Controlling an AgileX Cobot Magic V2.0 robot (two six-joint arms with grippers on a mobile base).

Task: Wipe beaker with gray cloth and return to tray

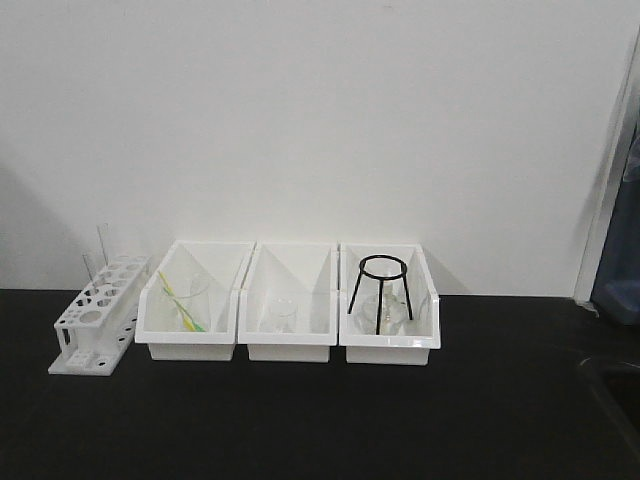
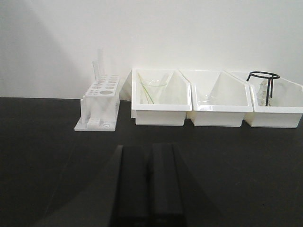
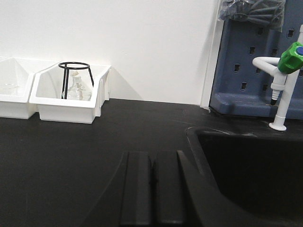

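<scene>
Black fingers pressed together along a thin seam, the left gripper [image 2: 150, 149] holds nothing; its arm is low and level over the table [image 2: 47, 156], pointing at the back edge. The right gripper [image 3: 153, 155] is likewise closed and empty, beside the sink [image 3: 246, 184] at the table's right end. Along the back edge stand a test-tube rack [image 1: 95, 315] and three white bins [image 1: 388, 345]. A clear beaker [image 1: 283, 312] sits in the middle bin [image 1: 290, 345].

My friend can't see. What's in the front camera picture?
Three white bins sit in a row on a black table by a white wall, each holding clear glassware; the right one also holds a black ring stand. A white test tube rack stands to their left.
</scene>
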